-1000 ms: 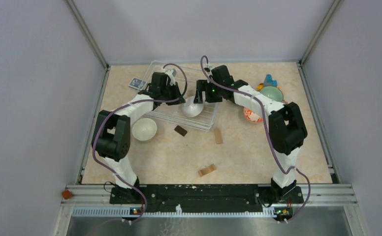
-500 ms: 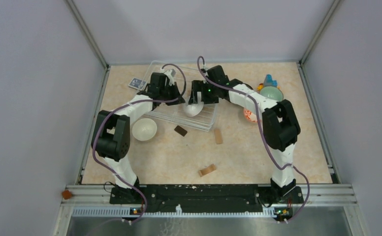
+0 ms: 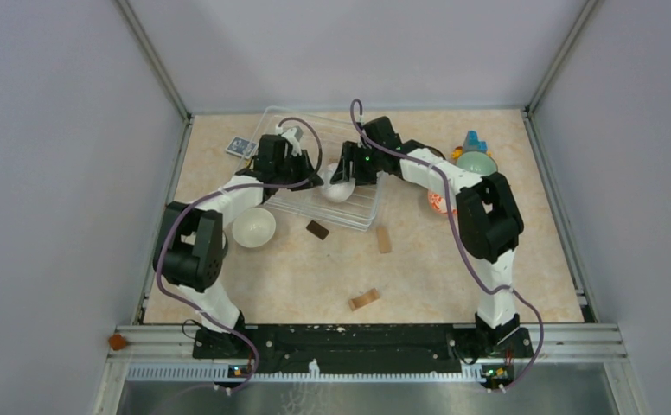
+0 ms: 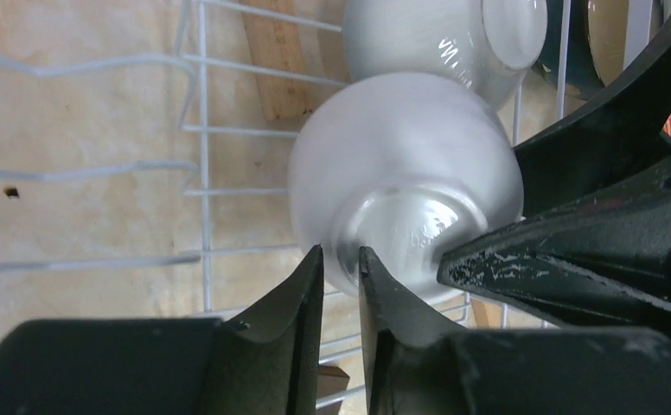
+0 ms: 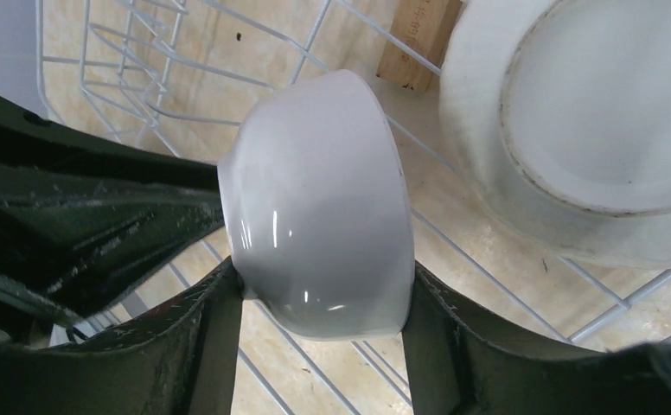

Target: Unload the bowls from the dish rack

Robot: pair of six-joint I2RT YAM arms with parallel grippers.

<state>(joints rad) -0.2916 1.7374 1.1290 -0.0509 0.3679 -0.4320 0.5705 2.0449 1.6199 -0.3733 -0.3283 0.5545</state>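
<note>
A small white bowl (image 5: 319, 207) hangs on its side over the dish rack (image 3: 362, 216), and my right gripper (image 5: 323, 290) is shut on it, one finger pressed on each side. In the left wrist view its foot faces the camera (image 4: 401, 173). My left gripper (image 4: 341, 255) stands a narrow gap open, with its tips at the edge of that foot. In the top view the left gripper (image 3: 316, 175) and right gripper (image 3: 339, 173) meet over the rack. A second, larger white bowl (image 5: 574, 130) lies upside down in the rack beside them.
Outside the rack are a white bowl (image 3: 253, 226) on the left and an orange-patterned bowl (image 3: 438, 204) and a pale green bowl (image 3: 476, 162) on the right. A blue card (image 3: 241, 147) lies to the left of the rack. Wooden blocks (image 3: 317, 229), (image 3: 384, 239), (image 3: 364, 299) lie in front.
My right gripper moved left toward the left gripper and closed on the small white bowl. The left jaws have parted slightly at the bowl's foot.
</note>
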